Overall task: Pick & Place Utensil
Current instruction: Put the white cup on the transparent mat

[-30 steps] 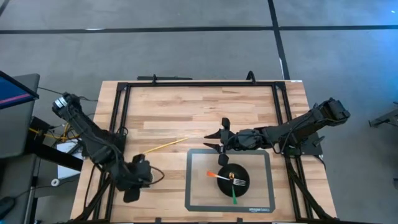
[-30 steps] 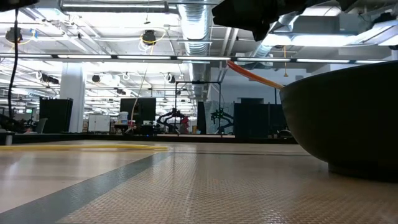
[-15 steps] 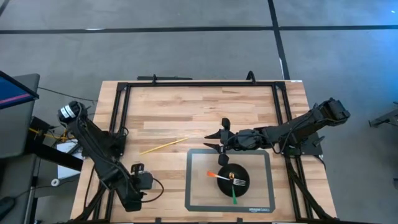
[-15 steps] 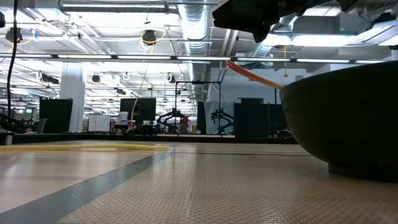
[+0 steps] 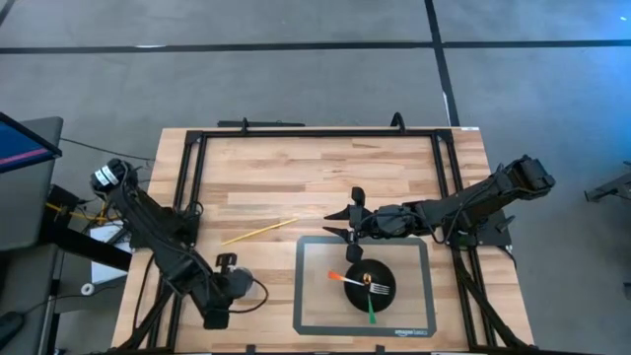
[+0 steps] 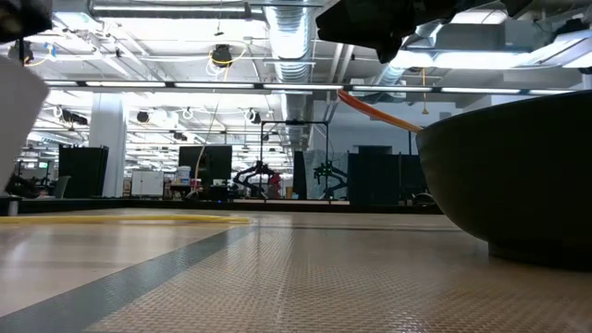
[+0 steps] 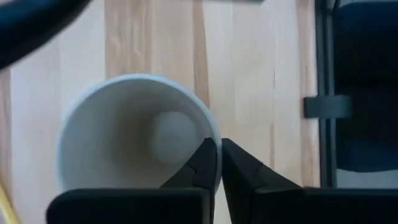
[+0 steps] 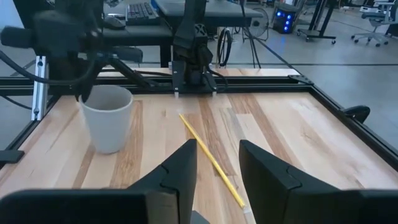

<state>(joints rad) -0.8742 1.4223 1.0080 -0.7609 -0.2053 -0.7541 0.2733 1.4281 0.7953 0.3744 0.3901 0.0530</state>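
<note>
A white cup (image 7: 124, 143) hangs tilted just above the wood table near its front left corner; the right wrist view also shows the cup (image 8: 109, 121). My left gripper (image 7: 217, 149) is above it, shut on its rim. On the bare wood between the arms lies a yellow stick (image 5: 259, 231). On a grey mat (image 5: 315, 296), a black bowl (image 5: 355, 296) holds an orange utensil (image 5: 345, 278), a green one (image 5: 372, 311) and a fork (image 5: 378, 287). Over the mat's far edge my right gripper (image 5: 347, 237) hangs open with nothing in it. My left gripper pinches the cup's rim (image 7: 213, 134), one finger inside the cup and one outside. The fingers come from above, pointing down. The cup is tilted with its base off the table.
A black frame (image 5: 315, 133) runs along the table's far edge and down both sides. Bare wood lies between the stick and the far rail. In the low view the bowl (image 6: 518, 176) fills the right side.
My left gripper has gone down toward the table. The white cup has come into the low view at its left edge. My right arm has kept still.
</note>
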